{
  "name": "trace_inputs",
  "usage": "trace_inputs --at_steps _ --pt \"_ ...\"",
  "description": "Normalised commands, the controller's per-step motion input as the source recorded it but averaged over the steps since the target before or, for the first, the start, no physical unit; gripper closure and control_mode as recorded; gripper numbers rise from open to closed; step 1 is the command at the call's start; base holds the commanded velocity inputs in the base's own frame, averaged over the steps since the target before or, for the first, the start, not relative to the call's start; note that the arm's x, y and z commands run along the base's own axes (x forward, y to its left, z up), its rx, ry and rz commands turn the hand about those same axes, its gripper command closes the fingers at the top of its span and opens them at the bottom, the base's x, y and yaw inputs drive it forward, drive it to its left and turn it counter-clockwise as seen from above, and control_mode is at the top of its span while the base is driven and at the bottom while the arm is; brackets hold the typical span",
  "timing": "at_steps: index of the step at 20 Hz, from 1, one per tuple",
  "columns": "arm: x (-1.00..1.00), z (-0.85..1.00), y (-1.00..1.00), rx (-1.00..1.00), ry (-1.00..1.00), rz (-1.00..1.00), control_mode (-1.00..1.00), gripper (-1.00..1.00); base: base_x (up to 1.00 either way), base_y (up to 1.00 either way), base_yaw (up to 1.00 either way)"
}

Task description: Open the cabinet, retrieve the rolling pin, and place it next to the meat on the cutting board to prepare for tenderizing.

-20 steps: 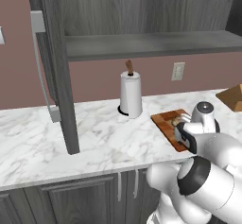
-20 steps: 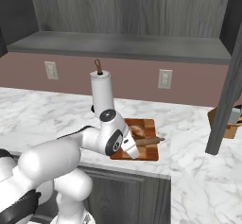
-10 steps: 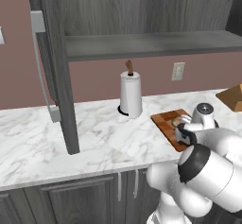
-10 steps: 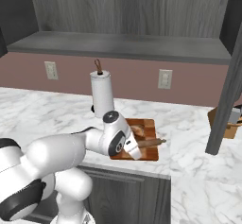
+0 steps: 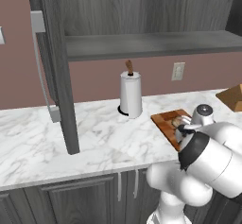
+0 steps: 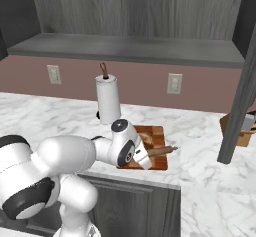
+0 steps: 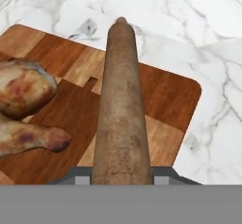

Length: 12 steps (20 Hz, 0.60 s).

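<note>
The cabinet (image 5: 146,43) stands open above the counter, its grey shelf (image 6: 125,48) bare. My gripper (image 7: 120,178) is shut on the brown rolling pin (image 7: 120,105), which points away from the hand low over the checkered cutting board (image 7: 165,100). The meat (image 7: 23,105) lies on the board just left of the pin in the hand view. From the right base view the rolling pin (image 6: 161,151) sticks out of my gripper (image 6: 149,160) over the front right part of the cutting board (image 6: 154,132). My arm hides much of the cutting board (image 5: 168,121) in the left base view.
A paper towel roll (image 5: 131,95) stands upright behind the board. One open cabinet door (image 5: 56,76) hangs over the counter at the left, another door (image 6: 240,96) at the right. A tan box (image 6: 241,133) sits on the marble counter (image 5: 94,142) far right.
The arm's elbow has swung closer to the left base camera. The gripper and the rolling pin have barely moved over the board.
</note>
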Motion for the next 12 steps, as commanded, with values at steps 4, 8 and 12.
trace_inputs --at_steps 4,8,12 --pt "0.03 -0.17 0.0 0.0 0.0 0.0 -1.0 -1.0 0.0 0.0 0.0" --pt "0.0 -0.04 0.0 0.0 0.0 0.0 -1.0 -1.0 0.0 0.0 0.0" --pt "-0.02 0.0 0.0 0.0 0.0 0.0 -1.0 -1.0 0.0 0.0 0.0"
